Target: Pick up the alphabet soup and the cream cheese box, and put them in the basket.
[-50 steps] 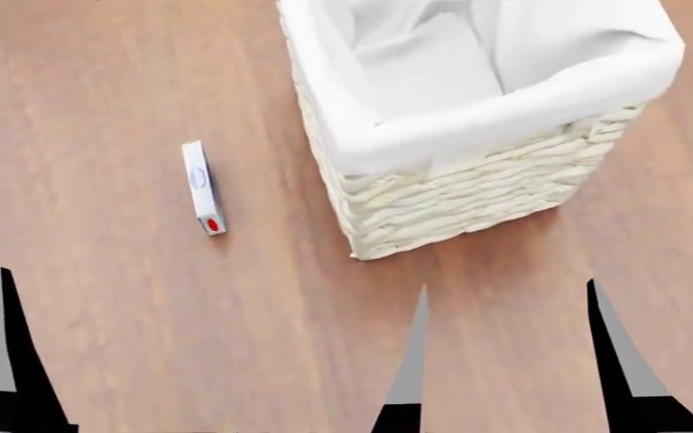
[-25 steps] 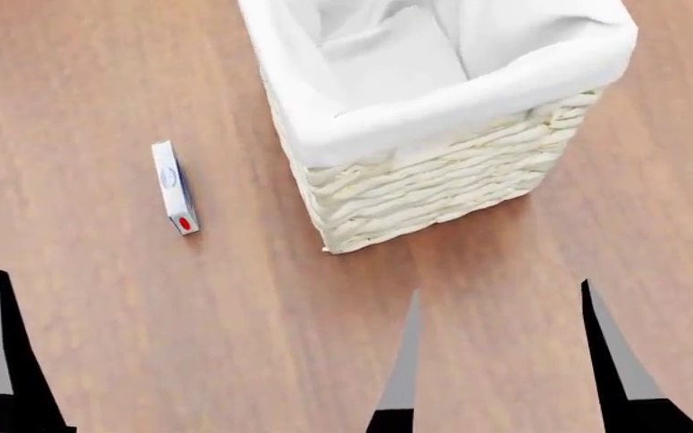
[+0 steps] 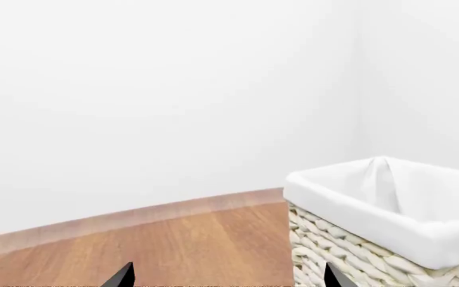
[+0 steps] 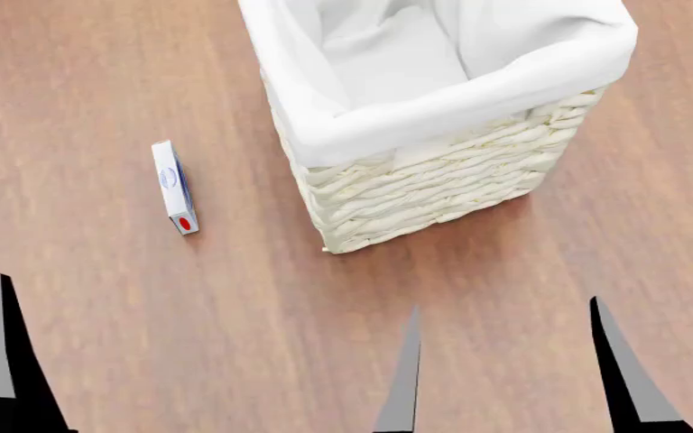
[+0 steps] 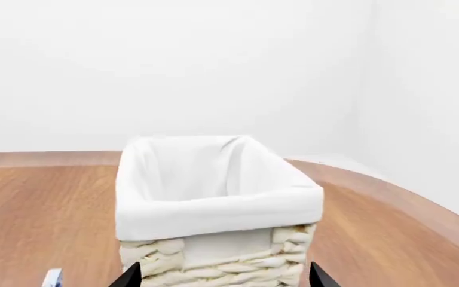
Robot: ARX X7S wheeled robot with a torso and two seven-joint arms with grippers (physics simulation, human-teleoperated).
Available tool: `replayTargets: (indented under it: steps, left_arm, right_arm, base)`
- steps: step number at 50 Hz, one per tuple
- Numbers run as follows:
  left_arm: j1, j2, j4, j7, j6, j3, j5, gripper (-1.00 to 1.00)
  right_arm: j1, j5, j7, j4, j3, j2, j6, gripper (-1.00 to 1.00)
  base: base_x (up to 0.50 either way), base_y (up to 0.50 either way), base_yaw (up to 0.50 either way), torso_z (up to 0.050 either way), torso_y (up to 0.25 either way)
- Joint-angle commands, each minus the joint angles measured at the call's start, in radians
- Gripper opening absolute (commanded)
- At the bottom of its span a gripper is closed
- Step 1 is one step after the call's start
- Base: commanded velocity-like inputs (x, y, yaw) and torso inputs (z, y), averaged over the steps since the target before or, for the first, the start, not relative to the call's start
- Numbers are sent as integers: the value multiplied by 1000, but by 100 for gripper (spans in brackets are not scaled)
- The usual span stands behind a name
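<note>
- Grippers nearest: right gripper [image 4: 509, 379] shows two dark fingertips spread well apart with nothing between them; left gripper [image 3: 225, 276] likewise spread and empty, going by the two tips in its wrist view. Head view shows only one left fingertip, at the near left edge.
- Wooden floor [image 4: 202, 316] bare between the fingertips and the goods.
- Cream cheese box [image 4: 174, 187] lies on its narrow side, left of centre, red dot at its near end; apart from the basket, open floor on all sides.
- Basket [image 4: 443, 180] stands farther and to the right, liner folded over the rim; nothing seen inside.
- Alphabet soup not in any view.
- Step, as judged: not yet approaching, nothing picked yet. Box looks the likely first target, closer to the left arm.
- Next move calls for reaching forward and lowering over the thin box; then a lift clear of the tall rim.
</note>
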Motion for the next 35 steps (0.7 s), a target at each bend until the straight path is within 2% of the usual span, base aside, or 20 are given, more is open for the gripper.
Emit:
replayTargets:
  steps: [1,4,6,15,35]
  left_arm:
    - [2,-3,-14,-2,12,4,0,100]
    - [3,-4,-24,-3,19,1,-5,100]
    - [1,-5,-26,-4,17,-1,-8,100]
    - [5,-4,-50,-7,36,-1,-8,100]
    - [5,-5,-62,-11,42,12,-6,100]
  right_arm:
    - [116,245,358,-54,-165,276,59,100]
    - [256,344,548,-54,-367,427,7,100]
    - [338,375,628,-54,-474,478,-27,100]
    - [516,465,782,-54,-744,569,-101,100]
    - [442,484,805,-12,-809,601,-207,100]
  base:
    - [0,0,0,0,0]
    - [0,0,0,0,0]
    - [0,0,0,0,0]
    - [0,0,0,0,0]
    - [0,0,0,0,0]
